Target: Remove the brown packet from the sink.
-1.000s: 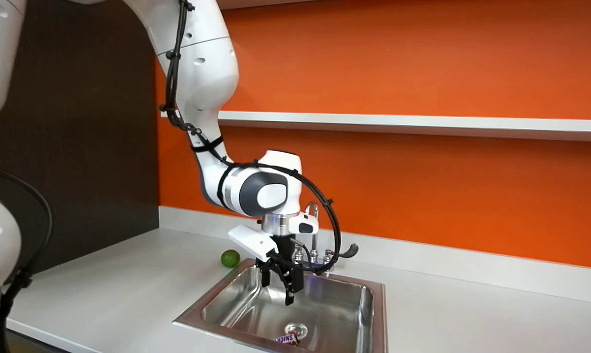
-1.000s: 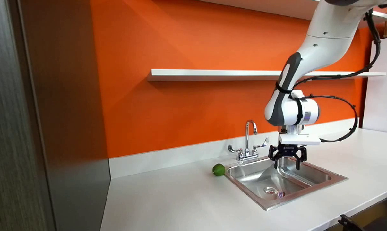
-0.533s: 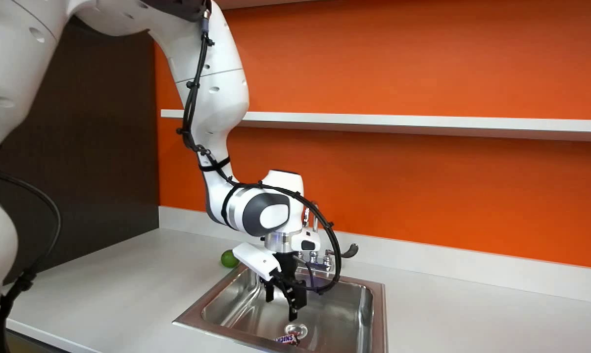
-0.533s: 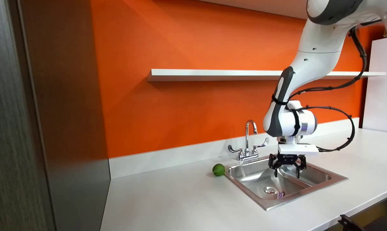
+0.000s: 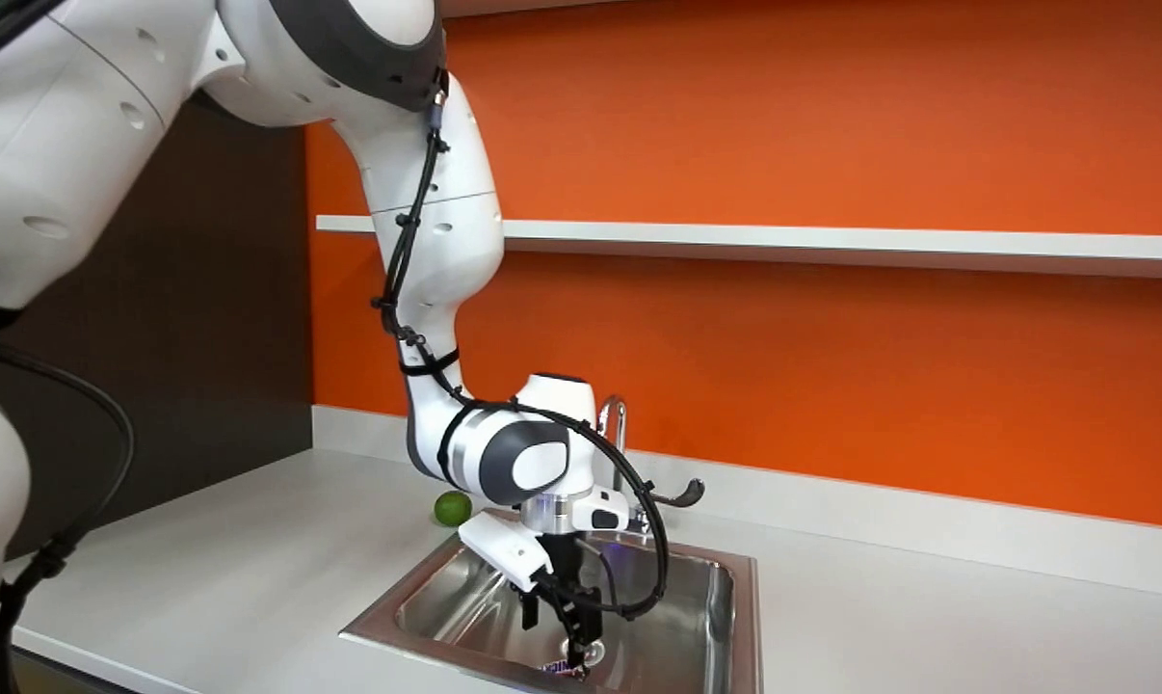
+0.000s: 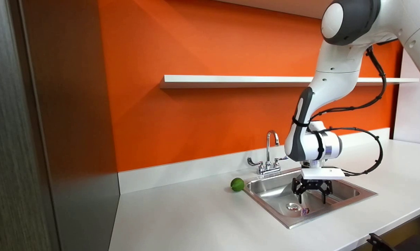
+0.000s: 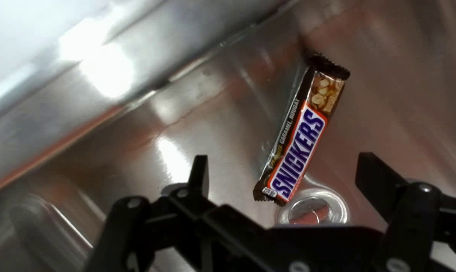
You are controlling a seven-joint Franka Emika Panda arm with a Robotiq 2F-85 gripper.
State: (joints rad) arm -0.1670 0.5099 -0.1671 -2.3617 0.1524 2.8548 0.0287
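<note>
The gripper (image 6: 312, 200) points downward within the outline of the sink (image 5: 746, 627). Its two black fingers (image 7: 200, 173) are set wide apart. The brown packet (image 7: 301, 132) lies loose on the sink floor, below the fingers and near them.

In the wrist view the packet runs at a slant, from upper right to lower left, with its printed face toward the camera. The face carries SNICKERS lettering in a white panel with a red-orange border; a picture of nuts is at the upper end. The lower end lies just beside the round drain (image 7: 312, 209) — whether the two touch cannot be told. In an exterior view, one finger partly covers the packet.

The sink is a rectangular steel basin set into a white counter (image 6: 182, 216). The faucet (image 6: 268, 169), with a curved spout and two lever handles, is mounted at the wall-side edge; in an exterior view the arm (image 6: 335, 82) partly hides it. A green ball (image 6: 237, 184) rests on the counter just beside a corner of the sink.

Black cables (image 5: 408, 222) are strapped along the white arm and form a loop near the gripper. A white shelf (image 6: 231, 79) is fixed to the orange wall (image 6: 182, 122) behind the sink.
</note>
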